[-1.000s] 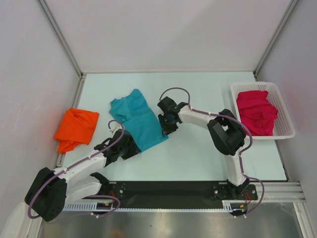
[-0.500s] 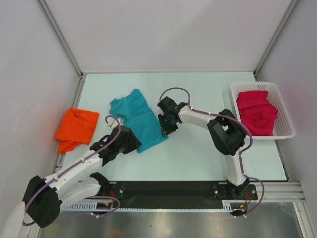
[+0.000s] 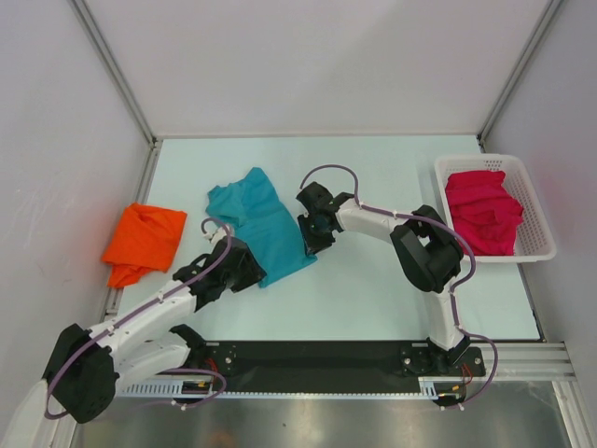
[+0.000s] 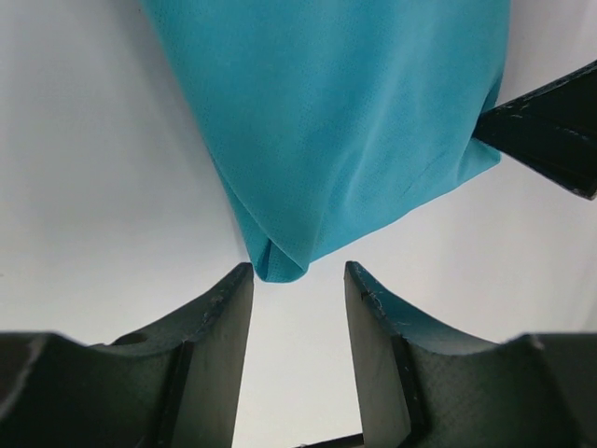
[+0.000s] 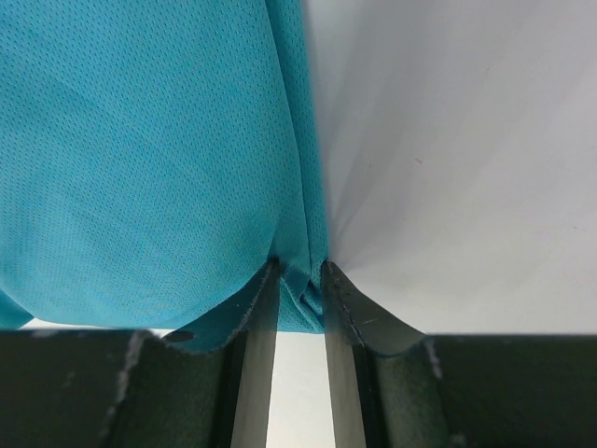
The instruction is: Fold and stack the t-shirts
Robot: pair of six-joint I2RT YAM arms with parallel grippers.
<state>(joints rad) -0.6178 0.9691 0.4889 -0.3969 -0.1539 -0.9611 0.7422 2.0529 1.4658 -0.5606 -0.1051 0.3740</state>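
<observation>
From above, the teal t-shirt [image 3: 264,229] lies rumpled on the pale table [image 3: 373,289]. The orange t-shirt [image 3: 145,243] sits folded well to its left, and the magenta t-shirt [image 3: 483,213] is heaped in a white slotted basket [image 3: 543,245] far to its right. The left gripper [image 3: 254,273] is at its near corner and the right gripper [image 3: 313,241] at its right edge.

Only the left wrist view shows the left jaws standing apart, with the shirt's folded corner just ahead of the fingertips, unclamped.

The right wrist view shows a fine mesh weave, with the right jaws pinched on the shirt's edge.

I see one plain teal t-shirt [image 3: 266,229]; an orange t-shirt [image 3: 145,241] at the pale bench's [image 3: 373,168] left edge; a magenta t-shirt [image 3: 482,213] in a white basket [image 3: 536,229].
</observation>
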